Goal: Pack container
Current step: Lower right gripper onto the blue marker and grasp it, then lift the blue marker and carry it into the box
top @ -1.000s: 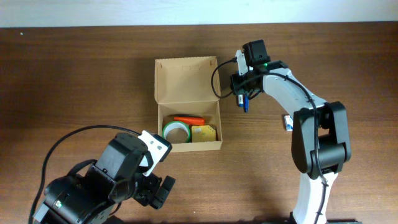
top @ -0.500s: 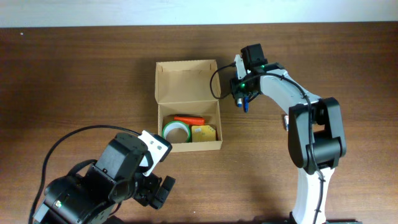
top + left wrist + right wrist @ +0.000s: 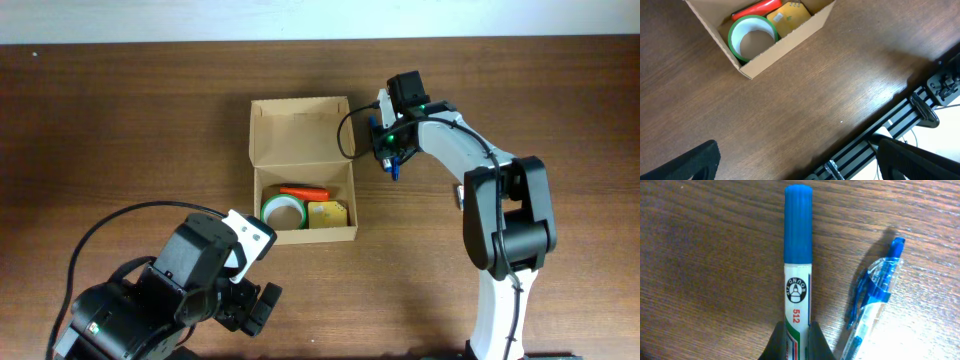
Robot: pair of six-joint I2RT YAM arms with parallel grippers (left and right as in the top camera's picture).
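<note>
The tan cardboard container (image 3: pixel 300 130) stands open on the table, lid flap laid back; it also shows in the left wrist view (image 3: pixel 790 37). Inside lie a green tape roll (image 3: pixel 282 211), an orange pen (image 3: pixel 304 191) and a yellow item (image 3: pixel 328 214). My right gripper (image 3: pixel 390 160) is just right of the box and is shut on a blue-capped white marker (image 3: pixel 798 275). A clear blue pen (image 3: pixel 875 305) lies on the table beside the marker. My left gripper (image 3: pixel 795 165) is open and empty above the table's front edge.
A small white-and-blue object (image 3: pixel 462 196) lies on the table just left of the right arm's elbow. The table's front edge and a metal rail (image 3: pixel 890 135) show in the left wrist view. The left arm's bulk (image 3: pixel 170 290) fills the front left.
My right gripper has moved a little down to the marker. The left arm has not moved.
</note>
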